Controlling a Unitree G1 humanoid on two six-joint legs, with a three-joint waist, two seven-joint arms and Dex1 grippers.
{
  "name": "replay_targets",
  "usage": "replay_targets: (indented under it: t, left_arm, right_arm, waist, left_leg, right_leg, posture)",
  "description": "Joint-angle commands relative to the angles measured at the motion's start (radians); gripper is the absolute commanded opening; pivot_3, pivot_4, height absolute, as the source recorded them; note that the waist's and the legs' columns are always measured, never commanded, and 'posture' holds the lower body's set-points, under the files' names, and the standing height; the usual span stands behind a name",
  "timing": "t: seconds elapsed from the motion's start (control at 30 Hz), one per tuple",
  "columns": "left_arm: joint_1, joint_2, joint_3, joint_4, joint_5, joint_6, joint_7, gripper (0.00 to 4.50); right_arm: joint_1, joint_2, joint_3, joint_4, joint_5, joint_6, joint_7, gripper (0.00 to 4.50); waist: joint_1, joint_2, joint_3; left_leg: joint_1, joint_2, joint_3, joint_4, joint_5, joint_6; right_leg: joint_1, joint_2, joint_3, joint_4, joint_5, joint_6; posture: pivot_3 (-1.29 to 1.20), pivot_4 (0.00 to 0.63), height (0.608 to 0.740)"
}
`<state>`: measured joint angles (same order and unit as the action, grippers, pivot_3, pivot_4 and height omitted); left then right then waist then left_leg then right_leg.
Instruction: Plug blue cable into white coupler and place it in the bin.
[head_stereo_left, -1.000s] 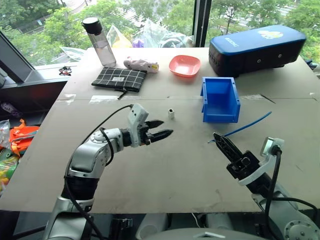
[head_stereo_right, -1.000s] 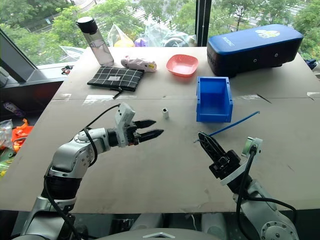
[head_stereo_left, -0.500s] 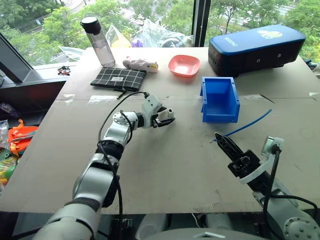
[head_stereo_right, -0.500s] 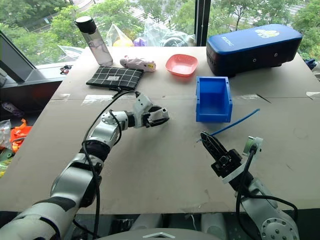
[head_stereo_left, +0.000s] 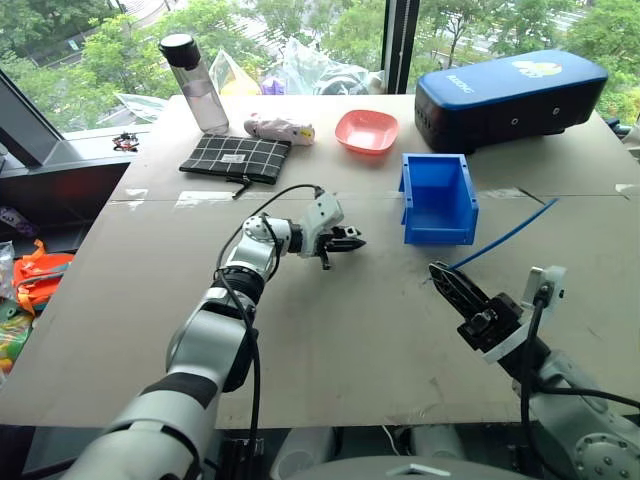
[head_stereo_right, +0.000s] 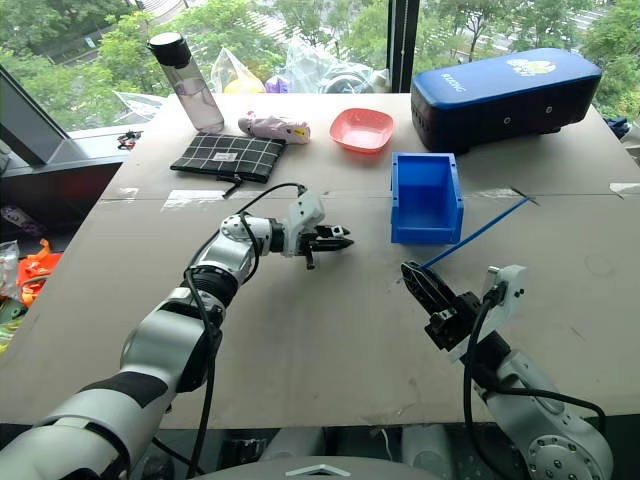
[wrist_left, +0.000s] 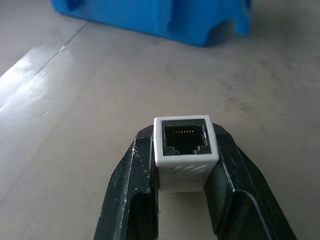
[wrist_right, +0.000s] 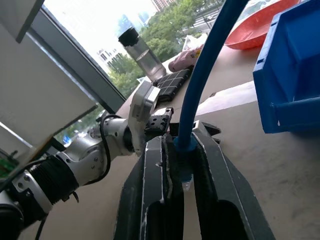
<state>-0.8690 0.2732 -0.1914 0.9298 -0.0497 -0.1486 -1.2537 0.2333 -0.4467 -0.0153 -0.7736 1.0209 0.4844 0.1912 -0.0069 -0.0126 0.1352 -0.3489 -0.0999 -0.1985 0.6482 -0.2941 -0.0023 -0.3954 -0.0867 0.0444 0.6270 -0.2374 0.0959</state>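
Observation:
My left gripper (head_stereo_left: 350, 243) is shut on the white coupler (wrist_left: 185, 150), a small block whose dark socket faces back toward the wrist, low over the table's middle. The bin (head_stereo_left: 440, 198), bright blue with an open top, stands just to the right of that gripper and also appears in the left wrist view (wrist_left: 150, 20). Near the table's front right, my right gripper (head_stereo_left: 441, 276) is shut on the plug end of the blue cable (head_stereo_left: 505, 236). The cable runs up and back to the right past the bin, and its clear plug sits between the fingers (wrist_right: 155, 175).
A large dark-blue case (head_stereo_left: 510, 95) stands behind the bin. A pink bowl (head_stereo_left: 368, 130), a small pink object (head_stereo_left: 278, 127), a checked pouch (head_stereo_left: 235, 157) and a bottle (head_stereo_left: 195, 85) line the far side. Bare table (head_stereo_left: 330, 340) lies between the two grippers.
My left gripper reached out to the coupler, closed on it and carried it slightly right and nearer. The right gripper stayed put while its wrist rolled, swinging the cable's far end farther back.

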Motion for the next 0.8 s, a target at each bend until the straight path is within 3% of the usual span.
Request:
replay_targets:
  t: [0.03, 0.17, 0.33, 0.57, 0.8]
  left_arm:
    - [0.054, -0.055, -0.082, -0.189, -0.001, 0.026, -0.080, 0.61]
    - [0.093, -0.099, -0.185, -0.230, 0.079, 0.007, -0.073, 0.61]
    - [0.073, -0.125, -0.211, -0.199, 0.106, 0.019, -0.048, 0.61]
    - [0.064, -0.112, -0.211, -0.196, 0.110, 0.023, -0.057, 0.61]
    - [0.061, -0.111, -0.213, -0.213, 0.106, 0.040, -0.064, 0.61]
  right_arm:
    - [-0.098, -0.108, 0.048, 0.073, -0.167, 0.018, 0.125, 0.00]
    - [-0.217, -0.192, 0.138, 0.253, -0.343, -0.029, 0.295, 0.00]
    - [-0.338, -0.181, 0.188, 0.421, -0.460, -0.093, 0.440, 0.00]
    - [-0.410, -0.140, 0.211, 0.515, -0.525, -0.123, 0.576, 0.00]
    - [-0.431, -0.139, 0.104, 0.487, -0.433, -0.065, 0.652, 0.00]
  waist:
    - [-0.002, 0.000, 0.000]
    - [-0.006, 0.000, 0.000]
    - [-0.005, 0.000, 0.000]
    - [-0.006, 0.000, 0.000]
    - [-0.006, 0.000, 0.000]
  left_leg:
    - [0.000, 0.000, 0.000, 0.000, 0.000, 0.000]
    - [0.000, 0.000, 0.000, 0.000, 0.000, 0.000]
    - [0.000, 0.000, 0.001, 0.001, 0.000, 0.000]
    - [0.000, 0.000, -0.001, 0.001, 0.000, 0.000]
    - [0.000, 0.000, -0.002, 0.001, 0.000, 0.000]
  right_leg:
    - [0.000, 0.000, 0.000, 0.000, 0.000, 0.000]
    - [0.000, 0.001, 0.000, 0.000, 0.000, 0.000]
    - [0.000, 0.000, 0.000, 0.000, 0.000, 0.000]
    - [0.000, 0.000, 0.000, 0.000, 0.000, 0.000]
    - [0.000, 0.000, 0.001, 0.001, 0.000, 0.000]
  posture:
    - [0.00, 0.150, 0.737]
    - [0.00, 0.150, 0.737]
    - [0.00, 0.150, 0.737]
    - [0.00, 0.150, 0.737]
    - [0.00, 0.150, 0.737]
